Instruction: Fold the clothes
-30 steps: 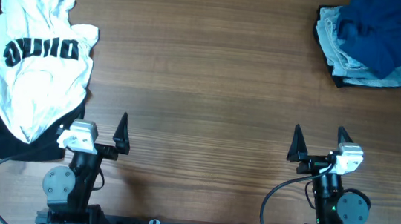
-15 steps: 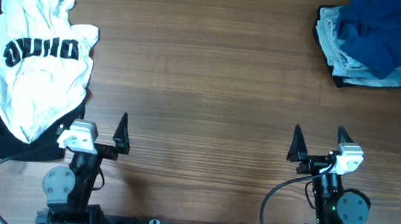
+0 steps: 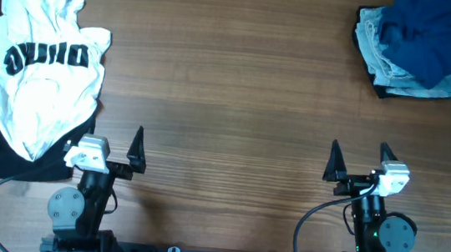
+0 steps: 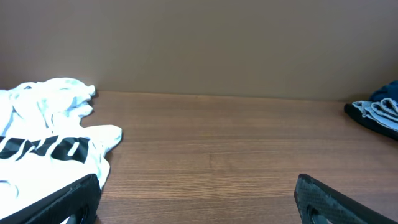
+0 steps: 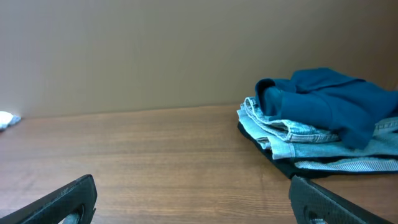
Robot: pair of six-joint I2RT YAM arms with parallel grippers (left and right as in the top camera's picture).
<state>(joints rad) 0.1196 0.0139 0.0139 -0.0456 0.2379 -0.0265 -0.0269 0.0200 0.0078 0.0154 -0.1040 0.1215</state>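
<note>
The clothes lie in two heaps on the wooden table. At the left, a large white garment with black lettering [image 3: 41, 81] is crumpled over a plain black garment [image 3: 12, 162]; the left wrist view shows the white one [image 4: 50, 146] too. At the far right, a navy-blue piece [image 3: 432, 34] tops pale-denim ones [image 3: 375, 58], also seen in the right wrist view as navy [image 5: 336, 99] over denim [image 5: 298, 132]. My left gripper [image 3: 113, 135] [image 4: 199, 202] stands open beside the white garment's lower edge. My right gripper [image 3: 360, 153] [image 5: 198, 199] is open over bare wood.
Bare wood table [image 3: 230, 84] stretches between the two heaps. Both arm bases [image 3: 74, 211] [image 3: 381, 239] with black cables sit at the front edge. A plain brown wall [image 4: 199, 43] rises behind the table's far edge.
</note>
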